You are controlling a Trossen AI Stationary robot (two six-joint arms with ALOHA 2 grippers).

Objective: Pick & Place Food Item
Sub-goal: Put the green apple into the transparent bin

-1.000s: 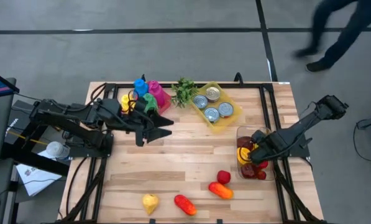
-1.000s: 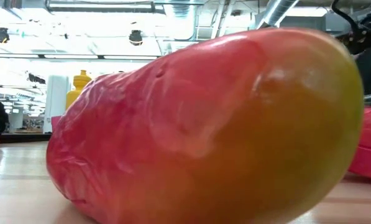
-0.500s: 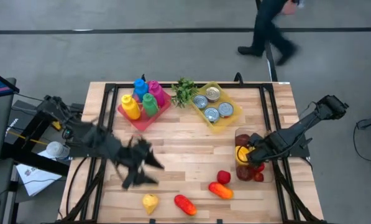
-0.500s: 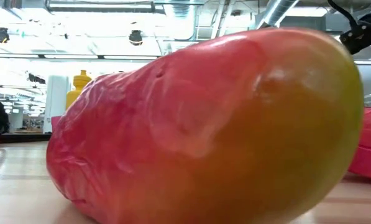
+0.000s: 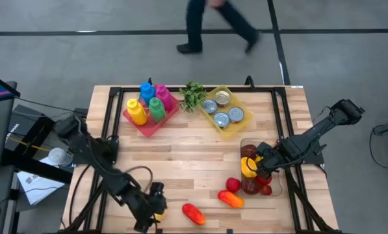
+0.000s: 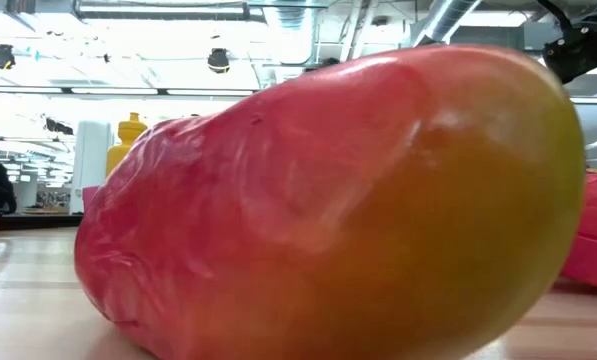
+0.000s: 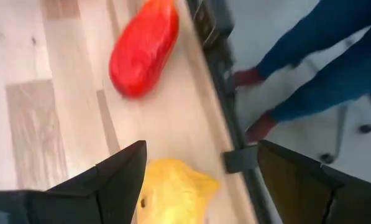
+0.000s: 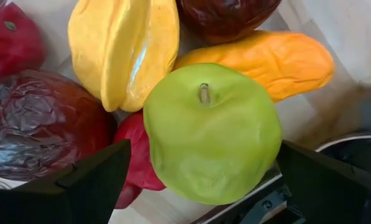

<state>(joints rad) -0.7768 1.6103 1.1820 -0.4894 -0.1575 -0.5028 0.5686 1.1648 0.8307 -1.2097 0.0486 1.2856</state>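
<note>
A yellow food item lies on the wooden table near its front edge, with a red one beside it. My left gripper hangs open just over the yellow item, one finger on each side, not touching. That red-and-yellow fruit fills the low view. My right gripper stands open, pointing down over a clear container at the right. A green apple lies on top there, beside a yellow star-shaped fruit, an orange piece and dark red fruits.
A red fruit and an orange-red one lie left of the container. At the back stand a pink tray of coloured bottles, a green sprig and a yellow tray of cans. A person walks on the floor beyond.
My left arm has swung from beside the bottle tray at the far left toward the table's near edge and down, tipping its gripper downward over the yellow item. The person beyond the table has walked toward the left.
</note>
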